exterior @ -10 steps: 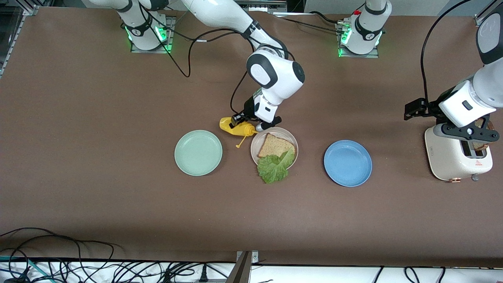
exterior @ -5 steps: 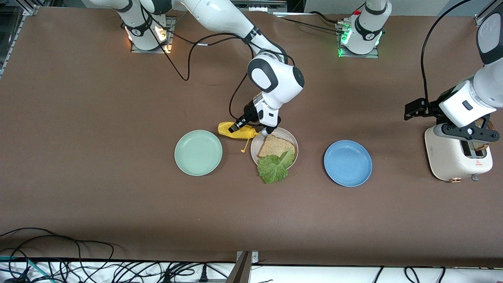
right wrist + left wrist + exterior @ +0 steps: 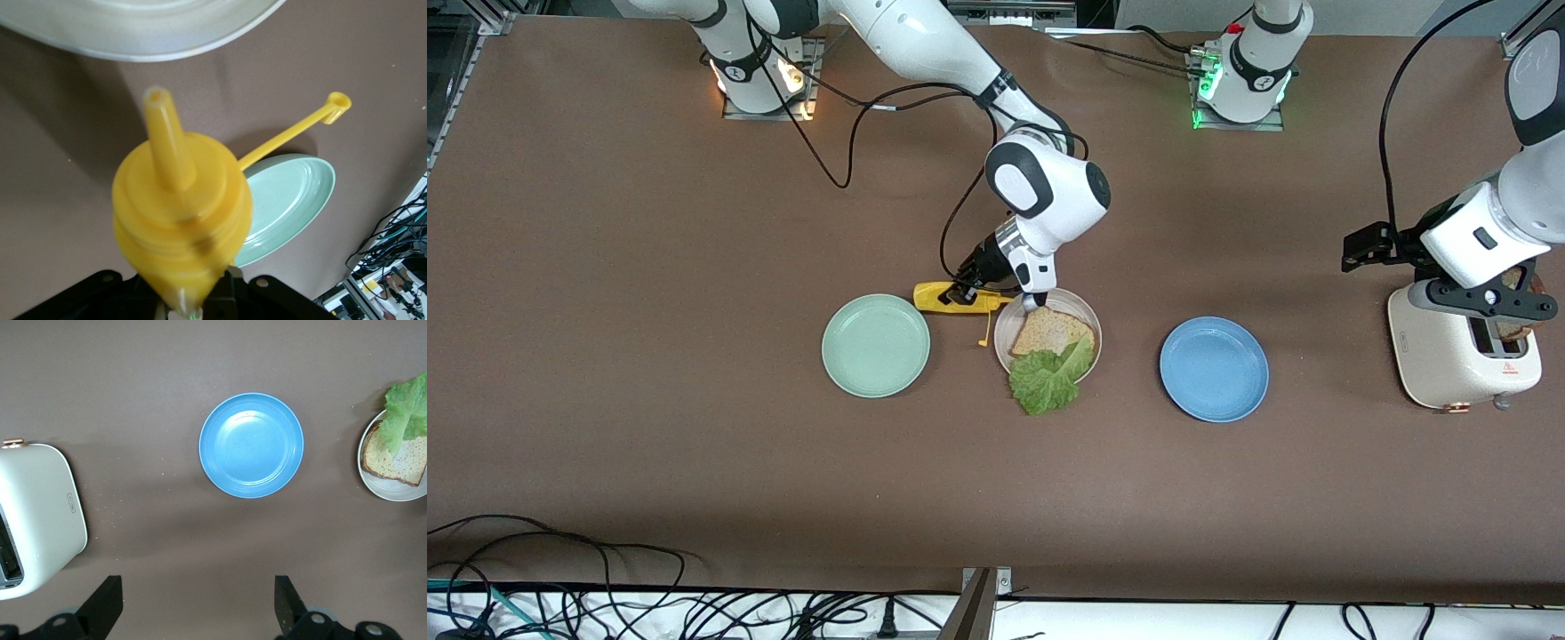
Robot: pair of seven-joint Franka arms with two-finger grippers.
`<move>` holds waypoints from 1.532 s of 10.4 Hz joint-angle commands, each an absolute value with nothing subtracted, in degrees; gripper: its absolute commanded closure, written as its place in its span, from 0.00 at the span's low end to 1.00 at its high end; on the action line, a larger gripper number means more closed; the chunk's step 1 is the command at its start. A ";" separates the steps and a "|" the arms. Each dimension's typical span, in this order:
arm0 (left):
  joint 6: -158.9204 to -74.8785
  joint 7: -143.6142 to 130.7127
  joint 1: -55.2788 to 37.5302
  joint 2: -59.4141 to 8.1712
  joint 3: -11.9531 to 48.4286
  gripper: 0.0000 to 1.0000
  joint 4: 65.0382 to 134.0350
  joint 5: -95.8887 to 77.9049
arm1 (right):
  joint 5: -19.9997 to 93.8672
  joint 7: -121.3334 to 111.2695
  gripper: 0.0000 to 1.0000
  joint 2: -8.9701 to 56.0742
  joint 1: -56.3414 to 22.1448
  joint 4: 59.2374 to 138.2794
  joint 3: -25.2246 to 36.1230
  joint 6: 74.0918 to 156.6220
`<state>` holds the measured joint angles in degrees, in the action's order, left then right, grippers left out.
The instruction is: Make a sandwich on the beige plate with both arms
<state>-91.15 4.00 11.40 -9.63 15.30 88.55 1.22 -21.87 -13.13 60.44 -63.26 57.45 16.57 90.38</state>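
1. Brown table (image 3: 649,267), cables along the edge nearest the front cam.
2. Mint-green plate (image 3: 876,345), toward right arm's end.
3. Right hand (image 3: 967,293) pinching a yellow squeeze bottle (image 3: 947,299), held about level, nozzle w/ its tethered cap (image 3: 984,329) at the beige plate's rim.
4. Beige plate (image 3: 1088,313) mid-table: one bread slice (image 3: 1049,332) on it, lettuce leaf (image 3: 1047,378) overlapping the slice & hanging over the rim nearest the front cam.
5. Blue plate (image 3: 1214,369), bare.
6. Left hand (image 3: 1489,298) spread wide over the white toaster (image 3: 1458,356); a 2nd slice (image 3: 1513,307) sits in a slot.
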 commanded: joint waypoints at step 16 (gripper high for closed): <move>-90.97 4.39 11.60 -9.14 15.38 0.00 88.42 1.41 | -1.42 -16.34 1.00 34.31 -44.50 68.53 16.79 88.58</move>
